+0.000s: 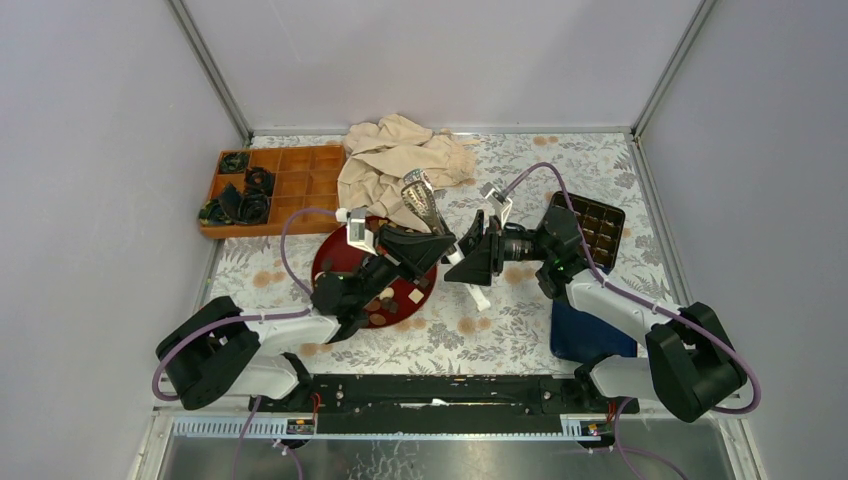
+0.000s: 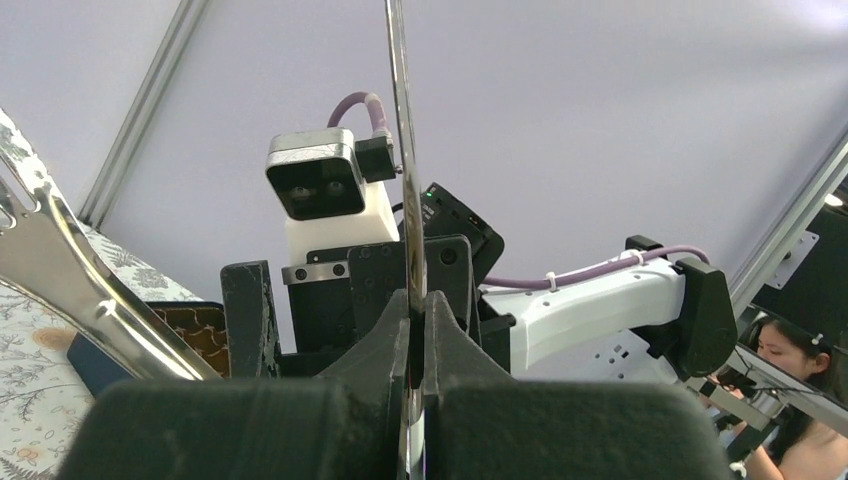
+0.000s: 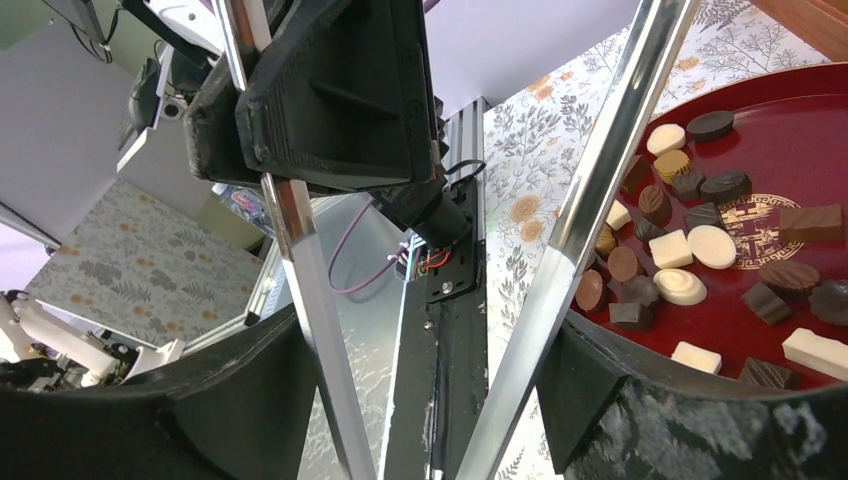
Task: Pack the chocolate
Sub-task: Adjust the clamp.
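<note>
The left gripper [image 2: 418,315] is clenched on one thin steel arm of a pair of tongs [image 2: 404,150]. The strip runs straight up out of the tight black jaws, and the other arm flares away to the side, polished and slotted near its tip. The right gripper [image 3: 420,350] faces it with its jaws spread wide. Both shiny tong arms pass between its fingers, and I cannot tell whether either finger touches the metal.

In the top view the two arms reach inward from their bases, and their wrists meet nose to nose above the middle of the table [image 1: 520,320], which has a flowered covering.

The chocolate [image 3: 690,247] lies loose on a glossy dark-red round plate [image 3: 800,120] under the left wrist. The pieces are cream, tan and dark brown, in round, square and oval shapes.

Farther back there is a crumpled beige cloth [image 1: 400,155] and a wooden box [image 1: 300,185] with compartments. At the right, a dark gridded tray [image 1: 600,225] sits beyond a blue box [image 1: 580,335].
</note>
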You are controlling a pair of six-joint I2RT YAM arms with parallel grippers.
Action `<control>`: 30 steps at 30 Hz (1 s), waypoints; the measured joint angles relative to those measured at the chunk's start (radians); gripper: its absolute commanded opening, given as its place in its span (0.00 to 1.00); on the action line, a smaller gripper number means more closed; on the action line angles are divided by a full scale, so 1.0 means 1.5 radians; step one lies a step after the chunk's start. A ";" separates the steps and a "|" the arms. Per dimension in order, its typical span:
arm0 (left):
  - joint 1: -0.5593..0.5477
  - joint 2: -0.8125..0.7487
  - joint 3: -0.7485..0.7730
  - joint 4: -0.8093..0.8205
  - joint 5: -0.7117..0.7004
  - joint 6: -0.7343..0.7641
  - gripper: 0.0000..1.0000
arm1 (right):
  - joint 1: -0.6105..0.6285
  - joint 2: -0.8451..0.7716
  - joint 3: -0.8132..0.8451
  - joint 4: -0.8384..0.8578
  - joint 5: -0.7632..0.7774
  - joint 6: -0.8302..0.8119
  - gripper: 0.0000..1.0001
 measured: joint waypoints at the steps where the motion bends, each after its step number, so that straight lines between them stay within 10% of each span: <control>1: -0.003 0.000 0.000 0.000 -0.007 -0.001 0.00 | 0.000 0.000 0.000 0.003 0.003 0.005 0.77; 17: -0.014 -0.002 -0.002 0.005 -0.073 -0.005 0.00 | 0.000 0.000 -0.003 0.025 0.032 0.079 0.84; 26: -0.016 -0.002 -0.010 0.004 -0.093 -0.006 0.00 | 0.000 0.001 -0.002 0.027 0.035 0.092 0.54; 30: -0.017 -0.002 -0.017 0.003 -0.108 -0.013 0.35 | 0.001 0.002 -0.001 0.026 0.032 0.091 0.53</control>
